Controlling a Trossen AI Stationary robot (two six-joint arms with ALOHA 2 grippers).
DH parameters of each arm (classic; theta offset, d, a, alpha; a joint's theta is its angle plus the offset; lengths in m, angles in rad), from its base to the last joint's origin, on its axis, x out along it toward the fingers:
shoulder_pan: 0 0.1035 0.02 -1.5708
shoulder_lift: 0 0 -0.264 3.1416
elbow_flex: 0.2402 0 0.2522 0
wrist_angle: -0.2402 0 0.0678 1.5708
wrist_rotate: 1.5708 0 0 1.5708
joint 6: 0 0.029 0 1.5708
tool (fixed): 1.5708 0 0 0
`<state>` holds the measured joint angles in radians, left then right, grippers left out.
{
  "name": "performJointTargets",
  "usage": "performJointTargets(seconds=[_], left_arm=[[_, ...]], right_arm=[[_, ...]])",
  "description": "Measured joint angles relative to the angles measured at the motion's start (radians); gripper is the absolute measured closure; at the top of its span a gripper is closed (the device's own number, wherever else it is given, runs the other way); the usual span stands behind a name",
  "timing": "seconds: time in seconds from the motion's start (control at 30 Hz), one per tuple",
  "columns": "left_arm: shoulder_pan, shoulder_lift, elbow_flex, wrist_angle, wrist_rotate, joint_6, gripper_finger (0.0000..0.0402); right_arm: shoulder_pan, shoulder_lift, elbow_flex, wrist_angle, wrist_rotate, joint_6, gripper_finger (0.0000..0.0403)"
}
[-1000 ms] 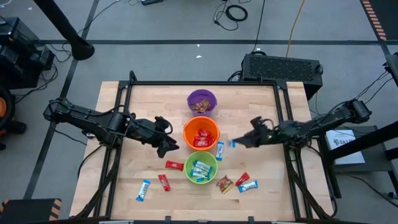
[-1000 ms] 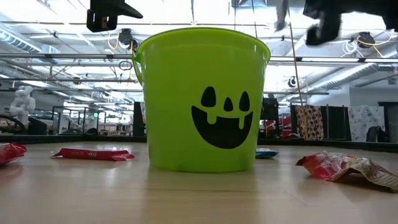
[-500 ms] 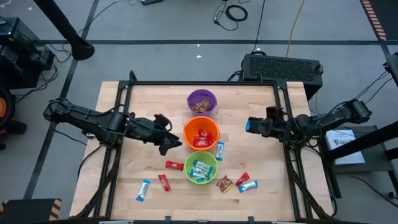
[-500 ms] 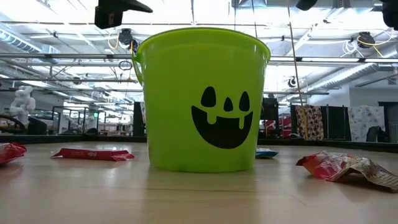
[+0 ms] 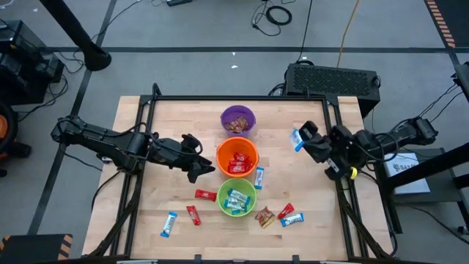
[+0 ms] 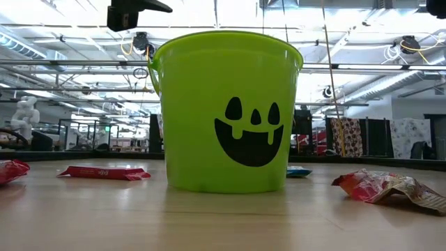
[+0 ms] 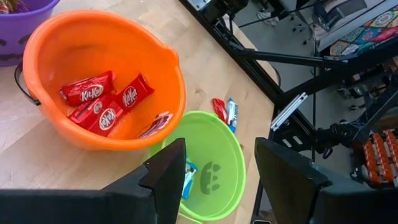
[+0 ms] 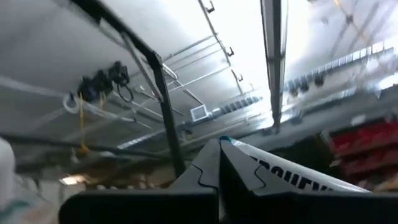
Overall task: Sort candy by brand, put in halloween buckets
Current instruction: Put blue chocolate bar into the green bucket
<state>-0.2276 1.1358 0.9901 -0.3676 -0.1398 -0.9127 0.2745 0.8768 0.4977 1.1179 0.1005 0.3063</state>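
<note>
Right gripper (image 5: 299,136) fingers pinch a blue-and-white candy (image 5: 297,138) (brand seemingly cut off); left gripper (image 5: 199,169) fingers spread.

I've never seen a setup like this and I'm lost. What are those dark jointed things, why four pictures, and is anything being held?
They are two robot arms at a wooden table, each ending in a two-finger gripper. One picture looks straight down, one sits at table height, and two come from cameras on the arms' wrists. In the middle stand a purple bucket, an orange bucket holding red KitKat bars, and a green bucket with blue-and-white bars. More wrapped candies lie loose near the green bucket. The right gripper is shut on a blue-and-white candy bar, lifted and tilted up. The left gripper waits open beside the orange bucket.
</note>
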Motion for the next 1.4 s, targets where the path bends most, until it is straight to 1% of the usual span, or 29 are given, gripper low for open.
performJointTargets(seconds=[0.1,0.23,0.33,0.5,0.67,0.8,0.9,0.97,1.07,1.17,1.23,1.4], left_arm=[[0.0,0.0,0.0,0.0,0.0,0.0,0.0204],[0.0,0.0,0.0,0.0,0.0,0.0,0.0204],[0.0,0.0,0.0,-0.001,0.0,0.0,0.0204],[-0.001,0.0,0.0,-0.004,0.009,-0.007,0.0204],[-0.02,0.0,0.0,-0.074,0.012,-0.053,0.0204],[-0.038,0.0,0.0,-0.139,0.013,-0.104,0.0204],[-0.059,0.0,0.0,-0.175,0.014,-0.138,0.0204],[-0.078,0.0,0.0,-0.188,0.016,-0.164,0.0204],[-0.125,0.0,0.0,-0.231,0.019,-0.216,0.0204],[-0.196,0.0,0.0,-0.298,0.027,-0.268,0.0204],[-0.244,0.0,0.0,-0.352,0.026,-0.306,0.0204],[-0.345,0.0,0.0,-0.468,-0.041,-0.404,0.0204]], right_arm=[[0.0,0.0,0.003,0.002,-0.002,-0.103,0.0402],[0.0,0.0,0.003,0.006,0.007,-0.103,0.0402],[0.0,0.0,0.003,-0.001,0.057,0.019,0.0402],[0.0,0.0,0.003,-0.004,0.065,0.244,0.0402],[0.0,0.001,0.003,-0.018,0.079,0.5,0.0403],[0.0,0.007,0.003,-0.033,0.086,0.655,0.0403],[0.0,0.011,0.003,-0.053,0.087,0.723,0.0403],[0.001,0.012,0.003,-0.109,0.077,0.749,0.0403],[0.011,0.015,0.003,-0.248,0.034,0.771,0.0403],[0.024,0.021,0.003,-0.403,0.023,0.838,0.0403],[0.036,0.037,0.003,-0.473,0.023,0.88,0.0403],[0.069,0.106,0.004,-0.485,0.007,0.913,0.0403]])
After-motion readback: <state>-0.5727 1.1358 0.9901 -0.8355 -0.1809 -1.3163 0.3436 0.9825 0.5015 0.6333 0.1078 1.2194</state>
